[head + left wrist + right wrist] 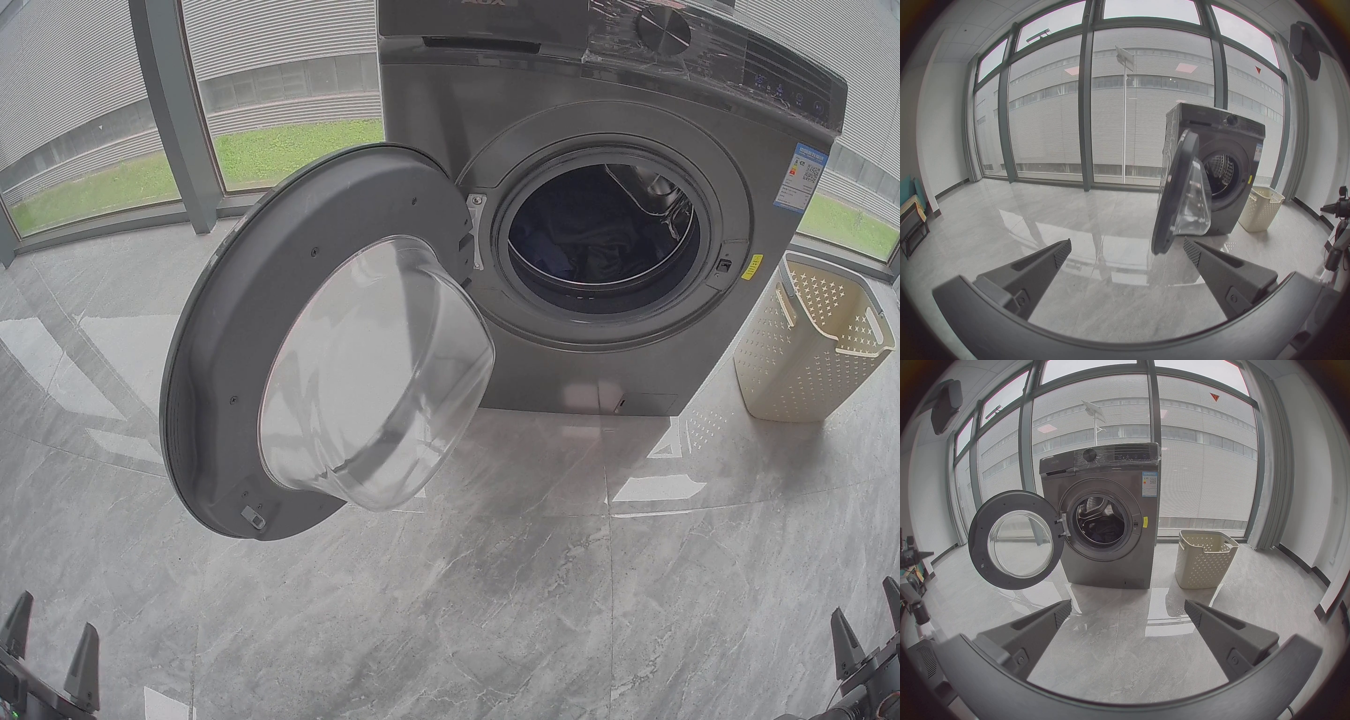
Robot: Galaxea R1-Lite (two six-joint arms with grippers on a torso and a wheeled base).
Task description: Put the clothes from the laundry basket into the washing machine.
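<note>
Dark clothes (586, 248) lie in a heap at the bottom of the drum (647, 187), inside the washing machine (562, 94), and the porthole stands wide open. The round door (234, 328) hangs out on its hinge to the robot's left, and its clear glass bowl (375, 375) bulges towards the camera. From the right wrist view the same dark bundle sits low in the drum opening, behind the grey rim.

Over on the robot's right is the laundry basket (806, 356). It is cream and perforated, upright on the floor (469, 609), just beside the machine's front corner with a narrow gap between them. Its open top shows the dotted inner wall.

Now the arms. The left gripper (54, 623) sits low at the near left edge with its two dark fingers spread apart, holding nothing. It is well back from the machine. In its own wrist view the left gripper (1126, 243) frames bare tile, with the door edge-on beyond it. The right gripper (862, 605) mirrors it at the near right edge. Its fingers are parted too and nothing is between them.

Grey marbled tile runs from the grippers up to the machine. Tall windows (94, 112) stand behind it, and a strip of green grass shows outside.
</note>
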